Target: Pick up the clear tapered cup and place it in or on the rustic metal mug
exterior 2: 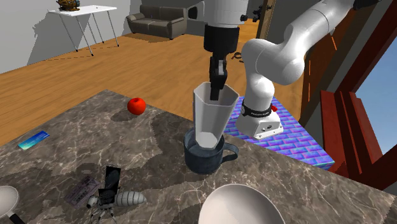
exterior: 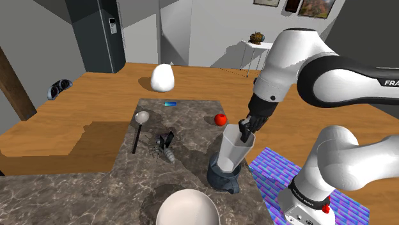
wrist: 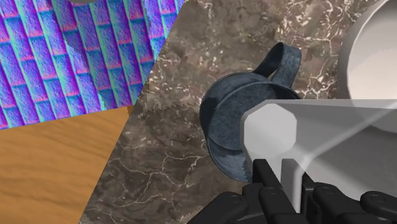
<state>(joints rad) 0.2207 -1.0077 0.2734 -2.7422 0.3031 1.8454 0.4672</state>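
Cup (exterior 2: 210,118), pinched at its rim by the gripper (exterior 2: 217,88), looks to have its narrow base just inside the mug (exterior 2: 205,159), leaning a little. Best to straighten it, lower it gently, then let go. A white bowl (exterior 2: 236,205) sits near the mug and a red ball (exterior 2: 136,105) farther off; neither seems in the way.
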